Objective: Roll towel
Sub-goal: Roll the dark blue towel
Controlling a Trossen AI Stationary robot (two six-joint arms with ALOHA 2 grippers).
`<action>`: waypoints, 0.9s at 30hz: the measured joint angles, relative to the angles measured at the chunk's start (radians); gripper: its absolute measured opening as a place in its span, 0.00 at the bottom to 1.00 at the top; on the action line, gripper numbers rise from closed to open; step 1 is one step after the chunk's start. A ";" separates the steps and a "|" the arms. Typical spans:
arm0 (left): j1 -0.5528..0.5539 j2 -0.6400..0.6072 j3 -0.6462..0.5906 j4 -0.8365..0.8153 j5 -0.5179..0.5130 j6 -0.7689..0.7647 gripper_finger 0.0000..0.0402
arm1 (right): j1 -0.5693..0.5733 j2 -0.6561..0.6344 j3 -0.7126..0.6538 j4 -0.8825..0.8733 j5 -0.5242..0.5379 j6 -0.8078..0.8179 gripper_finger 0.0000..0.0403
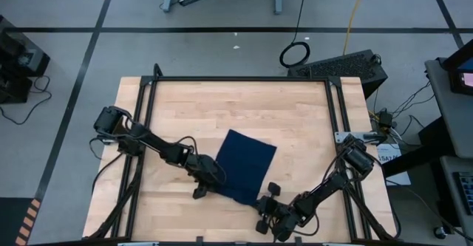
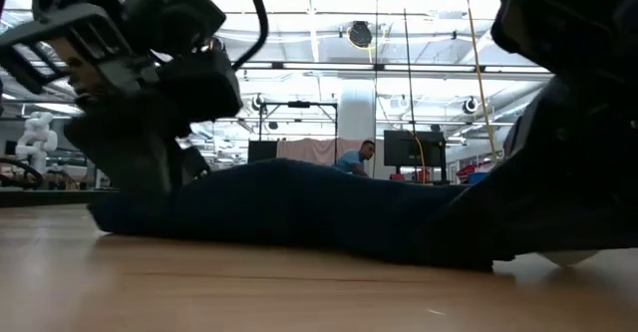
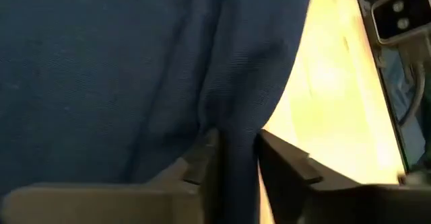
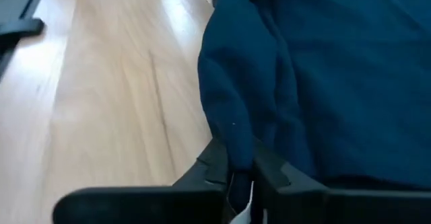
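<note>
The dark navy towel lies spread on the wooden table, turned at a slant. Its near edge is gathered up into a low hump. My left gripper is at the towel's near left corner, slightly open around cloth. My right gripper is at the near right corner, shut on cloth. A bit of white shows below the right fingers. My left gripper has a bunched fold of the towel's near left edge between its two fingers, slanting down from the table's left. The rest of the towel lies on the table beyond. My right gripper pinches a gathered fold at the towel's near right corner between its two fingers, slanting down from the near right. The fold stands up a little and the rest of the cloth lies flat on the table.
A black frame rail runs round the tabletop. Bare wood lies far of and to the left of the towel. A person is in the room far behind the table.
</note>
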 joint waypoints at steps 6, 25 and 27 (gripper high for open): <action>-0.009 -0.078 0.000 -0.155 -0.012 0.015 0.47 | 0.000 0.000 0.000 -0.002 -0.023 0.037 0.06; -0.333 -0.107 0.000 -0.084 -0.651 0.276 0.57 | -0.006 -0.002 -0.001 -0.008 -0.136 0.146 0.04; -0.350 -0.089 0.000 -0.060 -0.706 0.298 0.57 | -0.006 -0.002 -0.001 -0.008 -0.136 0.135 0.04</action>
